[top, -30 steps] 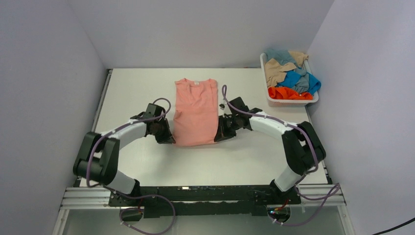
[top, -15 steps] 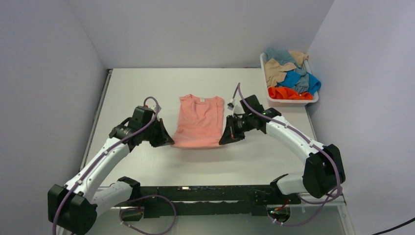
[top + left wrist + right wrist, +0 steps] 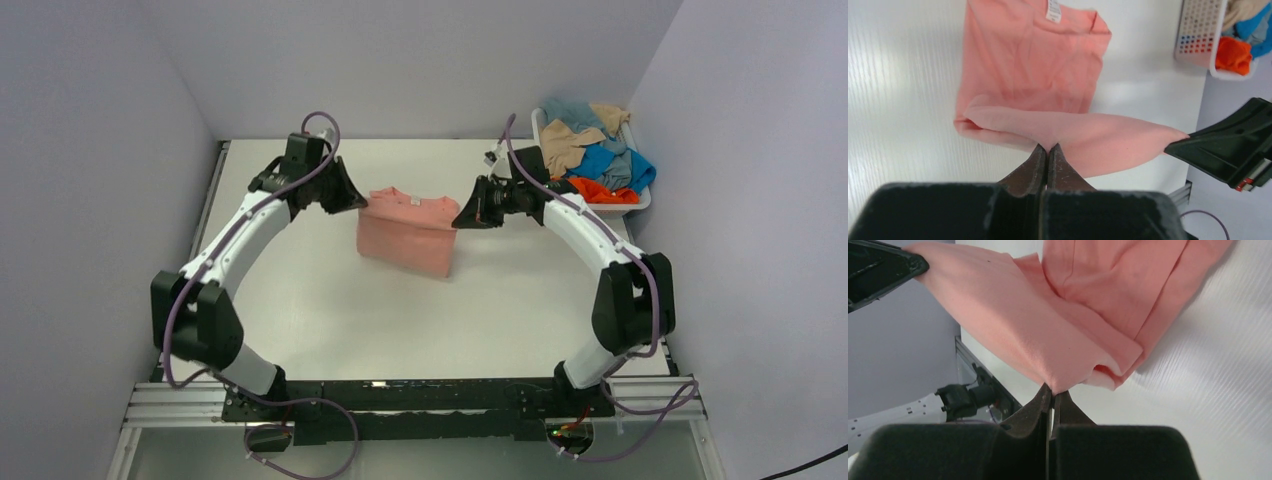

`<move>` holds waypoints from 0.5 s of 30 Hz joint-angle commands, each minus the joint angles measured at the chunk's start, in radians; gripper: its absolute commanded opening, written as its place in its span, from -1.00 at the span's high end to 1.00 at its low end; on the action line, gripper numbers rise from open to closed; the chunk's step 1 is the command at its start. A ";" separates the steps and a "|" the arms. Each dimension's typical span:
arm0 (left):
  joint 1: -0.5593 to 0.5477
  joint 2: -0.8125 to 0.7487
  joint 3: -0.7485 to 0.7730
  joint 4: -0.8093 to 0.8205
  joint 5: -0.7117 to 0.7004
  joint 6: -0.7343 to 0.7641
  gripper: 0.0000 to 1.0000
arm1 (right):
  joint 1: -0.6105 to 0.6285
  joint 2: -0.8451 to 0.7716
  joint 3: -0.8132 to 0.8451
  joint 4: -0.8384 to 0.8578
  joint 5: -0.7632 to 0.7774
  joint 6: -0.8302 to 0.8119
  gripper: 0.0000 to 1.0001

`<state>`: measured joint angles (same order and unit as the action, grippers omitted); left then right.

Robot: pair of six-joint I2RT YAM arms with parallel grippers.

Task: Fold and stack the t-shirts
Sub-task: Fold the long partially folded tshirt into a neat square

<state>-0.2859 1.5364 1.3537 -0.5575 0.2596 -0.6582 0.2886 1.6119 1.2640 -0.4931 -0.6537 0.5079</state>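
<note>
White tabletop (image 3: 400, 320) between grey walls carries the salmon pink t-shirt (image 3: 408, 235) just past centre, toward twelve o'clock. Its sides look already folded in. The near hem is raised and doubled toward the collar, a crosswise fold half made and not yet laid flat. The left gripper (image 3: 360, 202) at the shirt's nine o'clock and the right gripper (image 3: 460, 221) at three each clamp a hem corner. Nothing is stacked. The other t-shirts (image 3: 592, 160) lie crumpled in the white basket (image 3: 600, 210) at two o'clock.
</note>
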 commanded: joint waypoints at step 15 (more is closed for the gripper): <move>0.047 0.470 0.376 0.048 -0.108 0.100 1.00 | -0.120 0.403 0.305 0.123 -0.029 -0.001 1.00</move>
<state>-0.2600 1.9663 1.6802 -0.5331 0.2249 -0.5884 0.1982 1.9461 1.5028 -0.4202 -0.6807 0.5171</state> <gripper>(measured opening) 0.019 0.018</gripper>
